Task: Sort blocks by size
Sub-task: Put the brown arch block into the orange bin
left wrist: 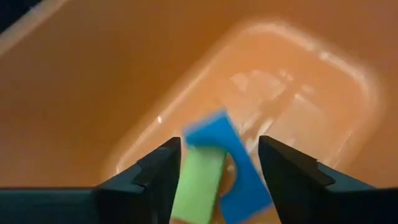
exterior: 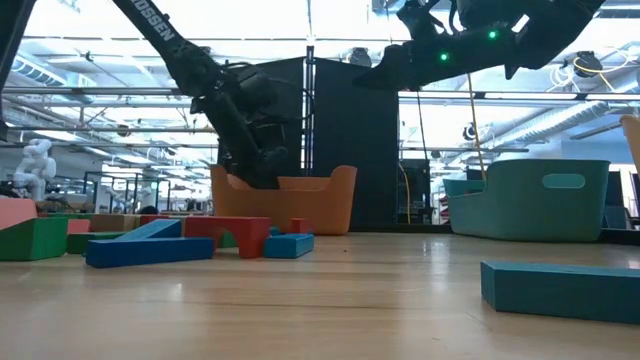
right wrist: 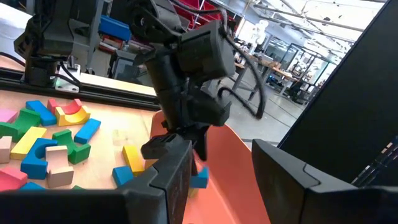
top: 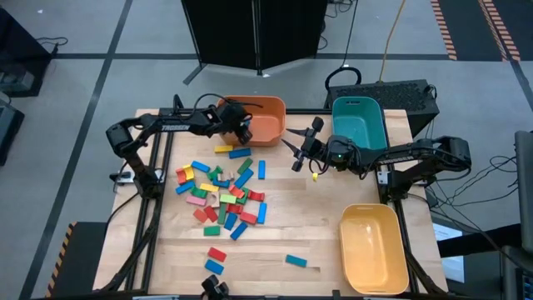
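Over the orange bin [top: 265, 118], left gripper [left wrist: 219, 163] fingers parted around loose green block [left wrist: 198, 185] and blue block [left wrist: 225, 163]; right gripper [top: 293, 150] open, empty.

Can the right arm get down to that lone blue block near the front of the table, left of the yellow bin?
Probably yes. The right gripper hangs open and empty above bare table beside the teal bin, and the lone blue block lies flat in the open, apart from the yellow bin, with nothing on the way between.
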